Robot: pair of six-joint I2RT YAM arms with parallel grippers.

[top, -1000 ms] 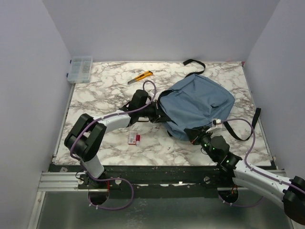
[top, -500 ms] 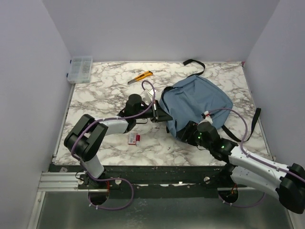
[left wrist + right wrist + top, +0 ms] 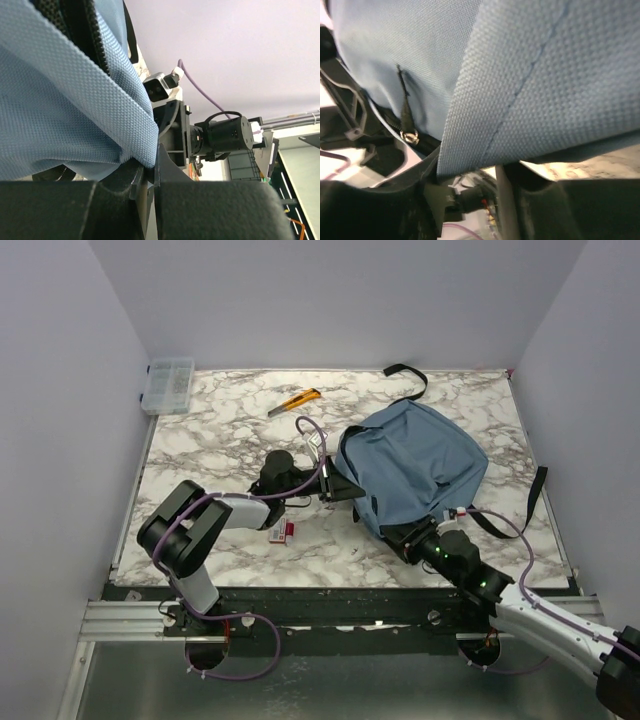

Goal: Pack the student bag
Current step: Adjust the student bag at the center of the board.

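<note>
Now I see left pincer (image 3: pixel 338 486) pinching student bag (image 3: pixel 415 465) edge; right pincer (image 3: pixel 402 533) spread against its fabric.

Plain pale lavender walls (image 3: pixel 330 300) close in three sides. The table (image 3: pixel 200 455) has a white, grey-veined marble top, evenly lit

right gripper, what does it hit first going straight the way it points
the student bag: its blue fabric lies right ahead of the right gripper, a fold seemingly sitting between the open jaws
</note>
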